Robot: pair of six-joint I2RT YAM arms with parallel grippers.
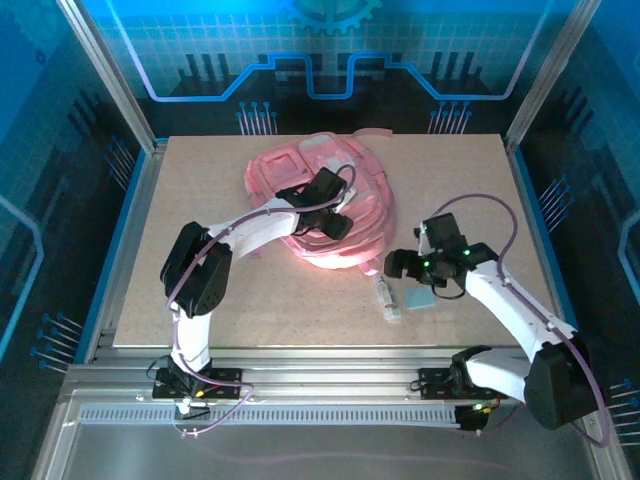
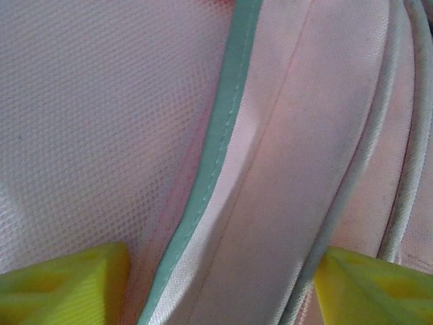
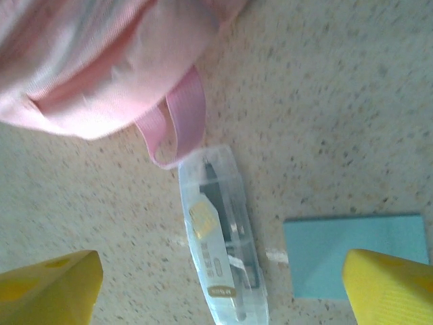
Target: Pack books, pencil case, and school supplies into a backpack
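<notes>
A pale, speckled worktop [image 1: 200,200] sits inside a frame of aluminium posts [image 1: 105,70]. Beyond its far edge a back wall [image 1: 420,40] glows bright blue, printed with a grid, dark circuit traces and a gear motif [image 1: 335,10]. Darker blue side panels [image 1: 40,220] flank the left and right edges. Slotted aluminium rails [image 1: 330,372] run along the near edge, and a grey metal sheet [image 1: 320,450] lies nearer still.

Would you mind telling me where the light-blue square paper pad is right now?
In the top view, the light-blue square paper pad lies flat on the right side of the table, just right of the clear plastic tube.
</notes>
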